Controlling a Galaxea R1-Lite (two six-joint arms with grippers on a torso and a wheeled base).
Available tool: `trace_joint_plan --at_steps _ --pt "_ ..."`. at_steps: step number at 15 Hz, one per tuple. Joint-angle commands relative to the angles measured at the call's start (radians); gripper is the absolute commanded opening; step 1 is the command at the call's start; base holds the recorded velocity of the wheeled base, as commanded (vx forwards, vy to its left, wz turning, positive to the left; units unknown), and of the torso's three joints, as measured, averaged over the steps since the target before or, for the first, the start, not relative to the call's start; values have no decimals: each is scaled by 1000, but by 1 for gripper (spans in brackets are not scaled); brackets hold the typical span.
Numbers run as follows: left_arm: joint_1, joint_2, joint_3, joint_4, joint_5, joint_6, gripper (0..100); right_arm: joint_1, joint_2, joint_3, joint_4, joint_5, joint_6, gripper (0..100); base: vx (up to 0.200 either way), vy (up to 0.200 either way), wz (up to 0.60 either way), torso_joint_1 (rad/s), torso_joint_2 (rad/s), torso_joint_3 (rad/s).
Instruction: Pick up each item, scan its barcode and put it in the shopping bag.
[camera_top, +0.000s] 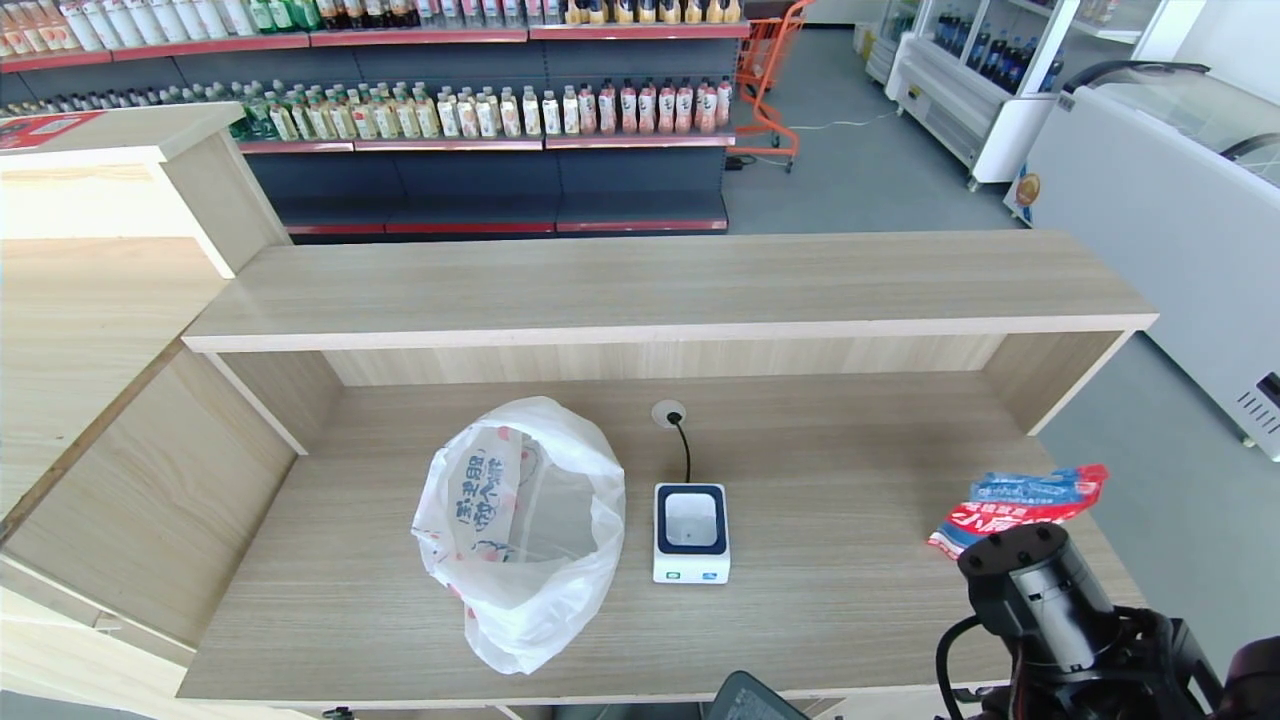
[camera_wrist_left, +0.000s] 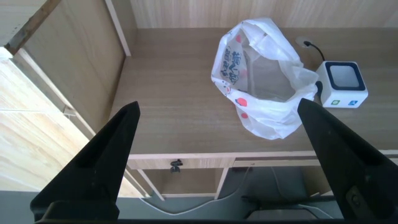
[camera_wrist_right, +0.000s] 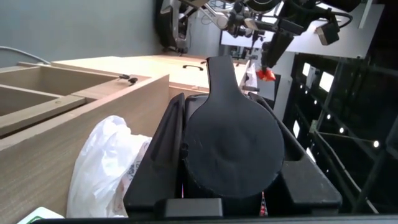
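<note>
Showing one bag (camera_top: 478, 492), one scanner (camera_top: 691, 533), one packet (camera_top: 1020, 503)

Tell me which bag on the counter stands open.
The white shopping bag beside the scanner, its mouth gaping upward; the red and blue snack packet at the right end of the counter lies flat.

Head camera: high, facing forward and down over the counter (camera_top: 850, 600), shopping bag (camera_top: 520, 530) and scanner (camera_top: 691, 532) mid-frame. Left wrist camera: above the counter's near-left edge, angled down, shares both. Right wrist camera: low, close, shares the shopping bag.
</note>
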Motion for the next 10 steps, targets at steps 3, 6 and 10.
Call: trace_joint_plan --at_steps 3,6,10 --pt "0 0 0 -1 0 0 100 0 -19 9 1 2 -2 0 0 0 0 0 0 0" --pt "0 0 0 1 0 0 100 -4 -25 12 3 1 4 0 0 0 0 0 0 0" --pt "0 0 0 -1 0 0 100 -38 -45 -152 -5 -8 424 0 0 0 0 0 0 0"
